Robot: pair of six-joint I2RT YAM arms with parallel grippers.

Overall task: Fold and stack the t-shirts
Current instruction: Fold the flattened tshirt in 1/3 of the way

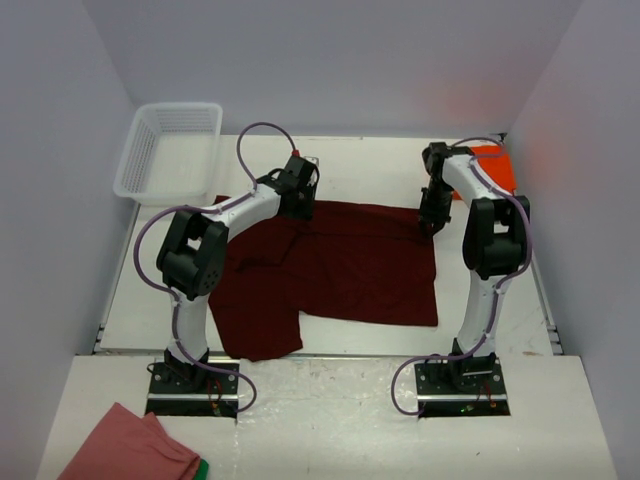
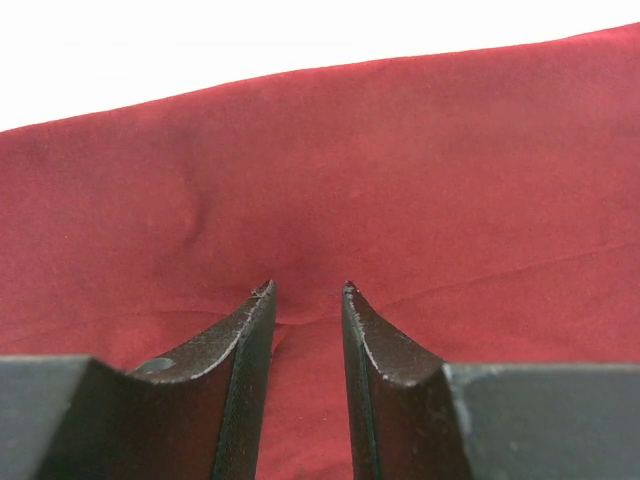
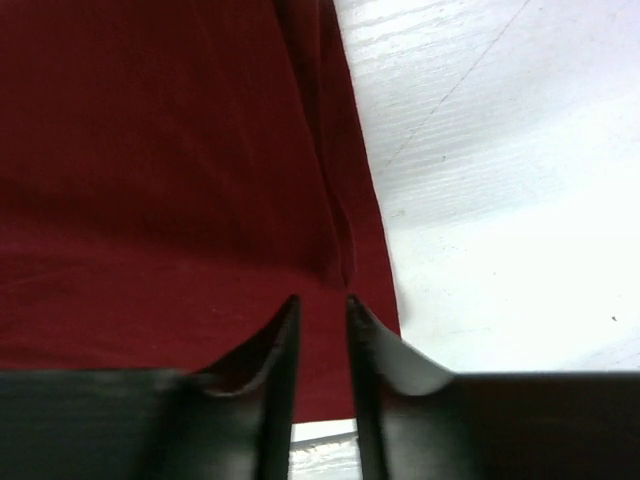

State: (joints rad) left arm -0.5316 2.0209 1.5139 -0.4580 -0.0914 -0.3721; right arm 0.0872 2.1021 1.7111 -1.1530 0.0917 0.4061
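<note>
A salmon-pink cloth (image 1: 125,445) lies nearest the viewer, on the shelf by the left arm's base. Beyond the two bases, the dark maroon t-shirt (image 1: 350,270) is spread across the middle of the white table (image 1: 370,165), with one rumpled sleeve reaching the table's near edge. Both arms reach down to the shirt's far edge, the left gripper (image 2: 308,292) toward its left end and the right gripper (image 3: 322,300) at its right corner. Each pair of jaws is narrowly parted with maroon cloth in the gap, and neither is pinching the fabric. Farther back, a white mesh basket (image 1: 140,160) sits in the left corner, and the orange-red t-shirt (image 1: 492,165) lies in the right corner, just behind the right arm. Likely hazards are one side slipping free while the other pulls, which would skew the fold, or the sprawled sleeve dragging in crooked. Only the overhead view shows the second shirt and the whole layout. Only the wrist views show the jaw gaps, creases converging at the left fingertips, and a doubled hem beside bare table on the right.
</note>
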